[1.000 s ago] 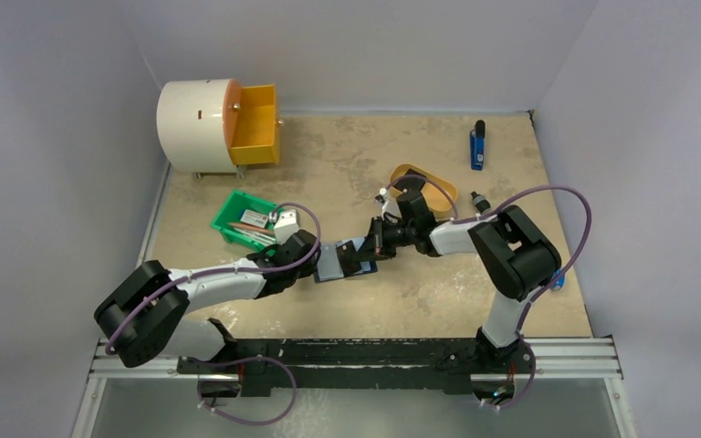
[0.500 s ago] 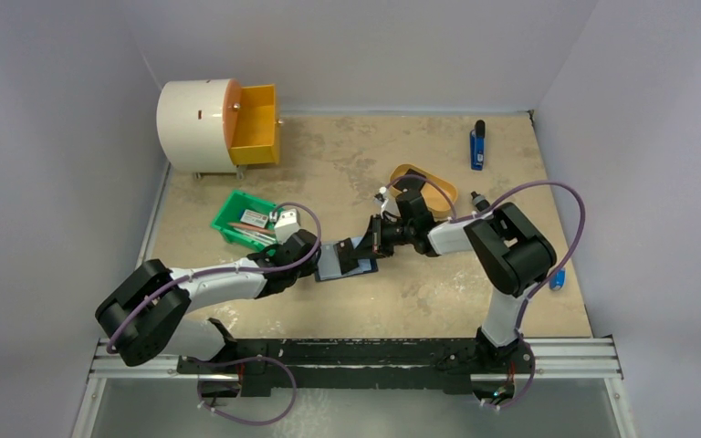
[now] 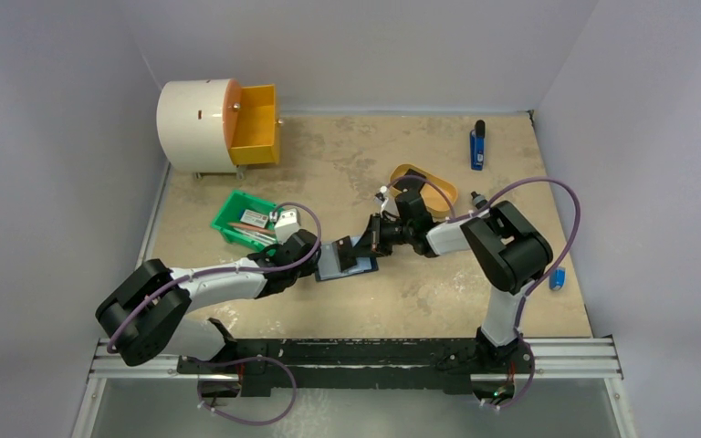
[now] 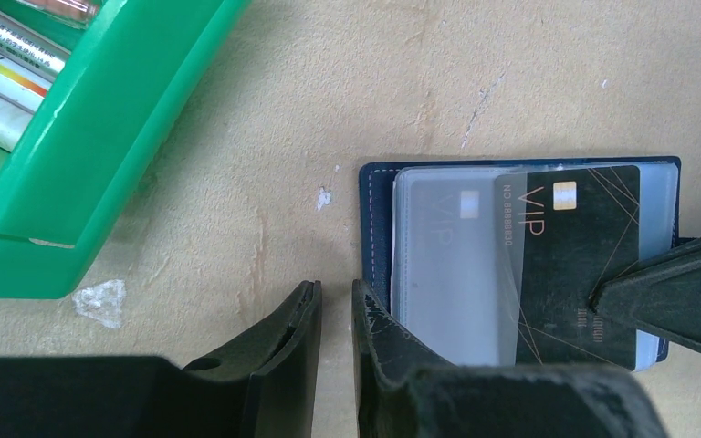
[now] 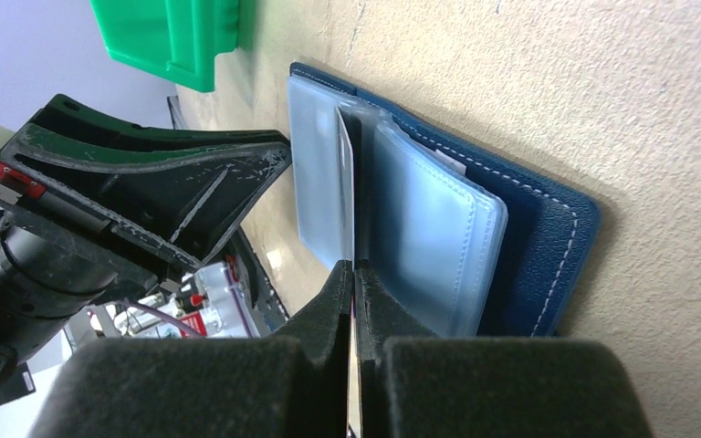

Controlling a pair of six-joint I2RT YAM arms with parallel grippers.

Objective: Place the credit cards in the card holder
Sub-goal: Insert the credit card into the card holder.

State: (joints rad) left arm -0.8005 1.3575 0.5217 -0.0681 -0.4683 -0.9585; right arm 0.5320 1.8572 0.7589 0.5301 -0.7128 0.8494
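The navy-blue card holder lies open on the table, its clear sleeves up; it also shows in the left wrist view and the right wrist view. A black VIP credit card sits partly inside a clear sleeve, and a second card shows faintly under the sleeve to its left. My right gripper is shut on the black card, seen edge-on. My left gripper is almost shut with nothing between the jaws; one finger rests on the holder's left edge.
A green bin with pens stands just left of the holder. A mustard-yellow oval tray lies behind the right gripper. A white drum with an open orange drawer stands at back left, and a blue tool at back right.
My right gripper has edged slightly left with the card, toward the holder's sleeves. The left arm and the holder have stayed in place.
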